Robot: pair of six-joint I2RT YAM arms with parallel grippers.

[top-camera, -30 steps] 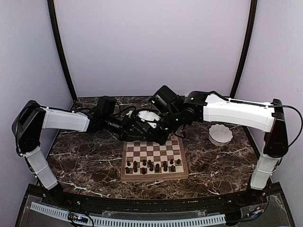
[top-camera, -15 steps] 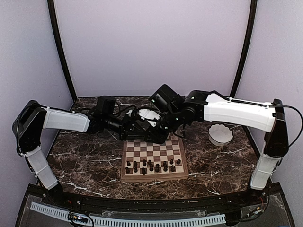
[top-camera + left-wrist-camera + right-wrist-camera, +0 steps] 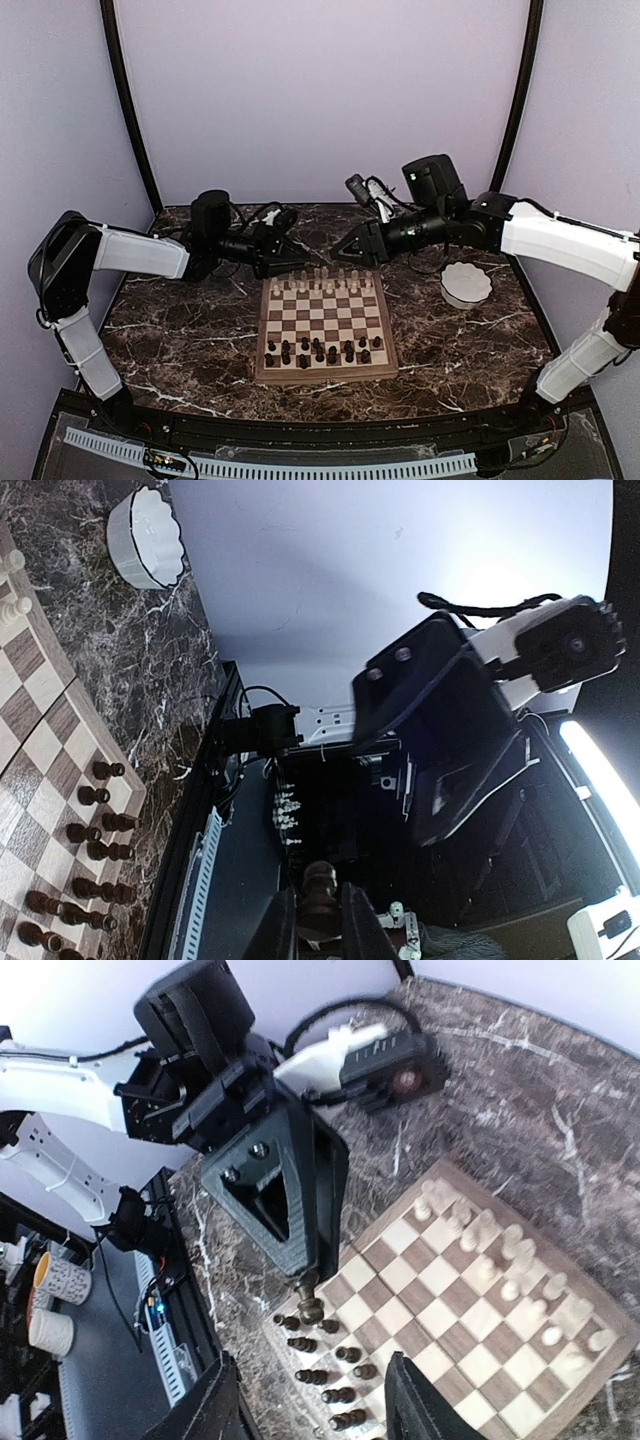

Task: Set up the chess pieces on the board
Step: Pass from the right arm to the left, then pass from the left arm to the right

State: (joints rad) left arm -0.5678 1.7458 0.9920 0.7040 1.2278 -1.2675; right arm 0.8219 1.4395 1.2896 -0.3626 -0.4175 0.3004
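The dark marble table (image 3: 180,330) carries everything, with both arms reaching in over its far half. In the middle lies the board (image 3: 325,374), square to the near edge. A white scalloped bowl (image 3: 467,285) stands to its right, apart from the rim.

The left gripper (image 3: 293,257) hangs in the air near the board's far left corner. Its jaws are narrow, pinched on a single dark piece (image 3: 309,1307) that sticks out from the fingertips. The left wrist view shows that piece clamped between the two fingers (image 3: 282,928). The right gripper (image 3: 352,247) hovers above the far right part of the board, facing the left one. Its fingers (image 3: 222,1405) are spread wide and nothing sits between them.

On the board, the cream pieces (image 3: 320,283) stand along the far rows. The dark pieces (image 3: 320,350) stand along the near rows, a little unevenly. The middle squares are bare checkering. Whether every square of those rows is filled cannot be told from here — the figures are too small.
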